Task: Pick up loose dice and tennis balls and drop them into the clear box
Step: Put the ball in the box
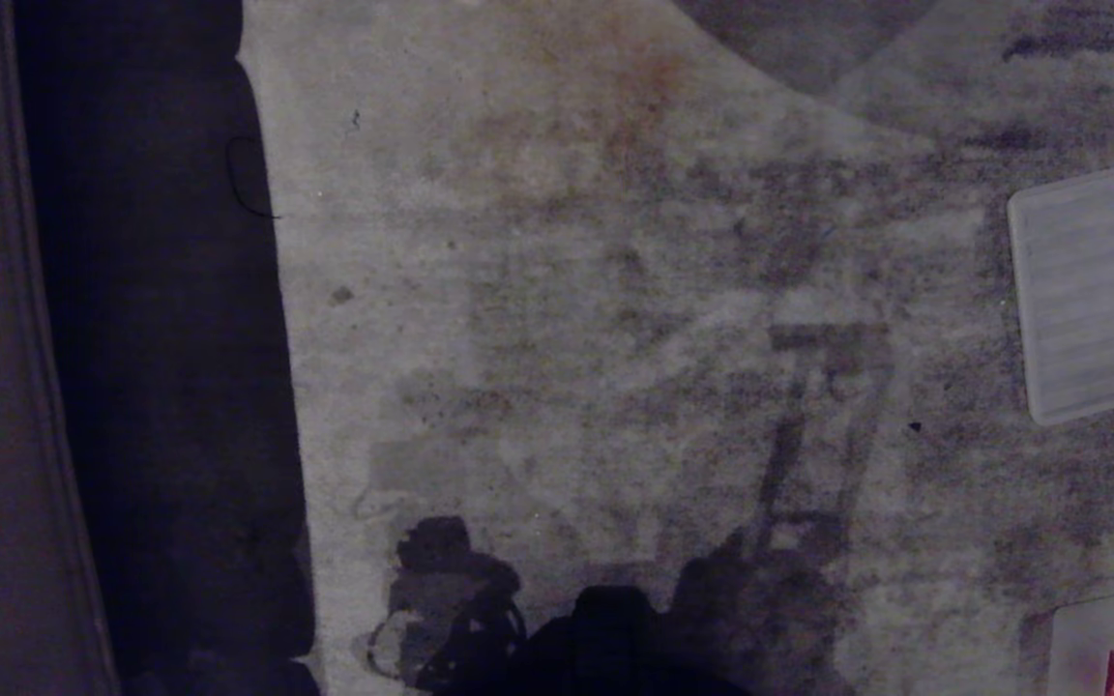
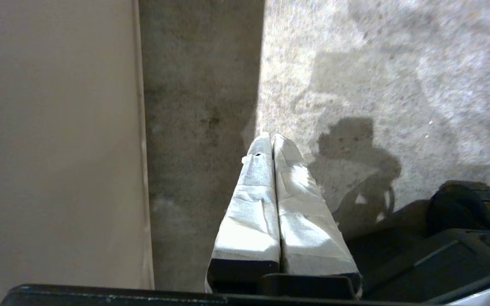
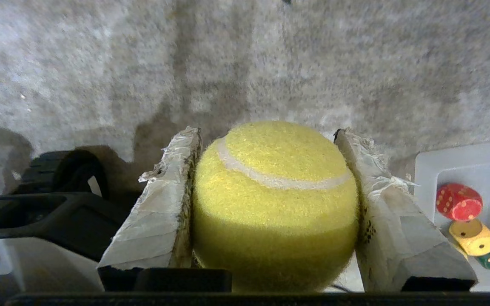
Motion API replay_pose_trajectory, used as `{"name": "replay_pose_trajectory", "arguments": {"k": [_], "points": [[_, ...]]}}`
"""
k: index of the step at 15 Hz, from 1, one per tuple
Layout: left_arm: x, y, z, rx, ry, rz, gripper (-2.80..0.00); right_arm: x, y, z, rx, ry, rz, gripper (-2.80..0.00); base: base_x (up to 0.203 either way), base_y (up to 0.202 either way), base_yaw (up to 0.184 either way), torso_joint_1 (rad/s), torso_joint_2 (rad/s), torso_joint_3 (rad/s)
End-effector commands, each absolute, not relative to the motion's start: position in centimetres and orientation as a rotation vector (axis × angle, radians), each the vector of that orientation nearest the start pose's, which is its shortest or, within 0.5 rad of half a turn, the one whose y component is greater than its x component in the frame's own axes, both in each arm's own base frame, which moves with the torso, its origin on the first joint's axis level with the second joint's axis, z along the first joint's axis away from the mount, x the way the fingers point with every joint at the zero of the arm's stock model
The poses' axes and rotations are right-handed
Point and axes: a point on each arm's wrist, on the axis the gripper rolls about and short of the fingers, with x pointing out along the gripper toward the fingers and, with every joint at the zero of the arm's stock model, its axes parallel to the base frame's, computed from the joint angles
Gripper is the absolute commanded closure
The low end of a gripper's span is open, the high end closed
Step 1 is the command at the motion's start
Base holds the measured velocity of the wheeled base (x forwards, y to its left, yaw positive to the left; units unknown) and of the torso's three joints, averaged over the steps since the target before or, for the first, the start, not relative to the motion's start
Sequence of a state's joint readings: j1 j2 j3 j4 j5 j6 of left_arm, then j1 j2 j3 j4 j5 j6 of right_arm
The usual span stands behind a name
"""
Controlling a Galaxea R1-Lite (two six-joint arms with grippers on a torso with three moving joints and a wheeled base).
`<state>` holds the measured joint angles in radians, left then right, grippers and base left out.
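Grey carpet (image 3: 100,63) is being crossed while a tennis ball (image 3: 274,204) is being gripped firmly by the right tool (image 3: 270,140) for carrying to the clear box (image 3: 462,157) nearby, already holding three dice (image 3: 459,202); the left tool (image 2: 272,138) is being kept clenched, empty.

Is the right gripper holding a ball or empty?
Holding one: the right gripper has its fingers pressed against both sides of a tennis ball.

The right gripper (image 3: 270,136) clamps a tennis ball (image 3: 274,204); the left gripper (image 2: 272,140) is pressed closed, empty.
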<state>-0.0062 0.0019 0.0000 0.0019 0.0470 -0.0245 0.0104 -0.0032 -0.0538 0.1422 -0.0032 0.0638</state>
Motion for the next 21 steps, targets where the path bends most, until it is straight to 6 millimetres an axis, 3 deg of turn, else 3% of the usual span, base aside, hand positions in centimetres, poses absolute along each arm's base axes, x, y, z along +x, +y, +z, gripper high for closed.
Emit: {"name": "replay_pose_trajectory", "arguments": {"k": [1,21], "points": [[-2.26,0.12,7.49,-0.026,0.004,0.041,0.00,-2.75,-0.04,7.56,0.064,0.089,0.005,0.00,0.000,0.000,0.000,0.006,0.00,0.191],[-2.26,0.12,7.49,-0.026,0.004,0.041,0.00,-2.75,-0.04,7.56,0.064,0.089,0.005,0.00,0.000,0.000,0.000,0.003,0.00,0.204]]}}
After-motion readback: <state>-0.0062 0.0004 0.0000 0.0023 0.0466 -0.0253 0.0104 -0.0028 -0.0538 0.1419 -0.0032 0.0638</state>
